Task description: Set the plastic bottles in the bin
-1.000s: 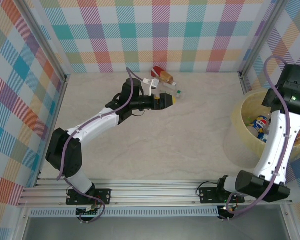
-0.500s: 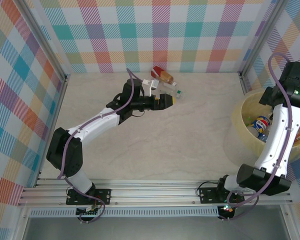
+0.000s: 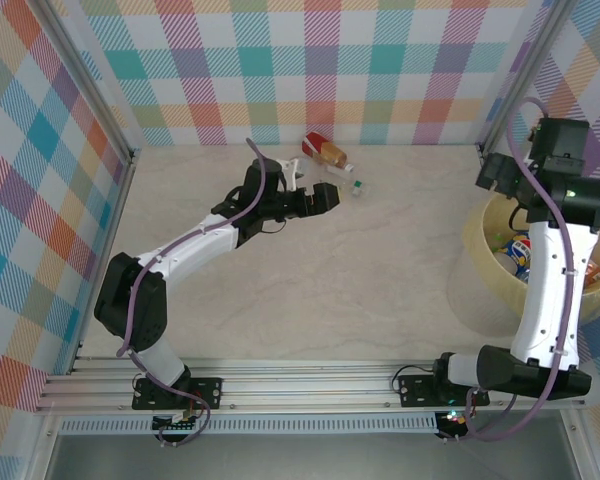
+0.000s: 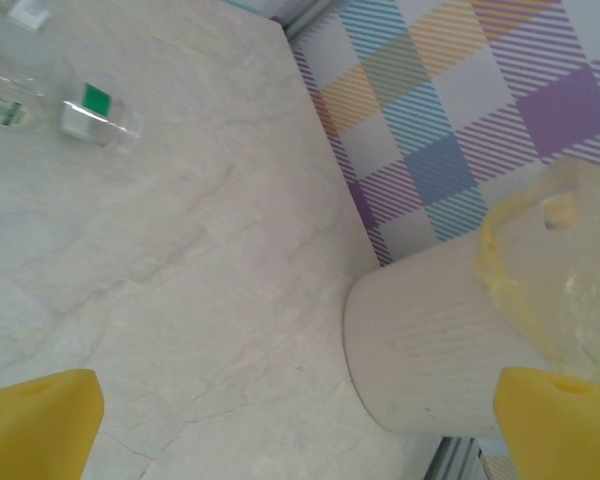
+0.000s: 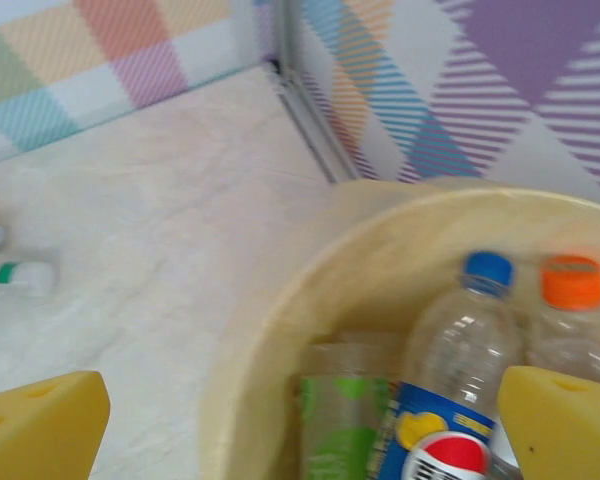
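Observation:
Two plastic bottles lie at the back of the table: one with a red label and brown liquid [image 3: 326, 151], and a clear one with a green cap [image 3: 349, 185], which the left wrist view shows as a clear bottle [image 4: 98, 113] at the upper left. My left gripper [image 3: 326, 196] hovers open just in front of them, and its yellow fingertips [image 4: 35, 420] are empty. The pale-yellow bin [image 3: 480, 262] stands at the right. My right gripper [image 3: 500, 176] hangs open over its left rim. Inside the bin [image 5: 270, 320] lie a blue-capped Pepsi bottle [image 5: 460, 360], an orange-capped bottle [image 5: 570, 300] and a green-labelled bottle [image 5: 342, 410].
Checked walls close off the table at the back and on both sides, with a metal post [image 3: 493, 120] just behind the bin. The bin [image 4: 430, 350] also shows far off in the left wrist view. Bare marble-patterned table [image 3: 360, 290] spreads between the arms.
My right gripper has opened wide and swung from over the bin's middle to its left rim. The left gripper has drawn back a little from the bottles.

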You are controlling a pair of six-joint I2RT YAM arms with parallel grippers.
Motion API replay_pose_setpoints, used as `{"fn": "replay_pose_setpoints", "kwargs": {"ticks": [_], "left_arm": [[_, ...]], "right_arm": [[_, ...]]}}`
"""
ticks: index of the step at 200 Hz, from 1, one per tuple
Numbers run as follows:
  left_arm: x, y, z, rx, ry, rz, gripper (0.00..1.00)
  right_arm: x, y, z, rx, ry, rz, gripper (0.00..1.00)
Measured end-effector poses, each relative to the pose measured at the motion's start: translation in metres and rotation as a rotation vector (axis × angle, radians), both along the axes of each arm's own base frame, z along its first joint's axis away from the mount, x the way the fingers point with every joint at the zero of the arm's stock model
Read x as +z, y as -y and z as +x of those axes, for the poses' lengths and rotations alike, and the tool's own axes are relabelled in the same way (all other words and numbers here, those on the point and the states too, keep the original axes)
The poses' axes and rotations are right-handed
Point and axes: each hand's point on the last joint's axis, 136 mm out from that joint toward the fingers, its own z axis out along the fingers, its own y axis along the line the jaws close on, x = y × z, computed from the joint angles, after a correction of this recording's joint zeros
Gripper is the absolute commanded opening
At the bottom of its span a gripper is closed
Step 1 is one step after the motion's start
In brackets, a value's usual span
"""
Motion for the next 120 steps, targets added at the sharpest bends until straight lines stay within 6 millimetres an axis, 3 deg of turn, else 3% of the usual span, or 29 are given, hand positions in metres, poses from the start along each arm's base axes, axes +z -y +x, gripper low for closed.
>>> {"fn": "replay_pose_setpoints", "kwargs": {"ticks": [40, 70, 98, 120], "left_arm": [[-0.033, -0.03, 0.01, 0.131, -0.065, 0.055, 1.0], [-0.044, -0.062, 0.013, 0.263, -0.084, 0.093, 1.0], [-0.042, -0.089, 0.013, 0.369, -0.079, 0.124, 1.0], [-0.042, -0.107, 0.011, 0.441, -0.076, 0.158, 1.0]], "right_arm": [[0.006, -0.059, 0.032, 0.201, 0.105, 0.097, 1.0], [-0.002, -0.105, 0.056, 0.371, 0.153, 0.23, 1.0], [-0.016, -0.144, 0.085, 0.506, 0.169, 0.328, 1.0], [-0.04, -0.175, 0.11, 0.611, 0.153, 0.394, 1.0]]}}
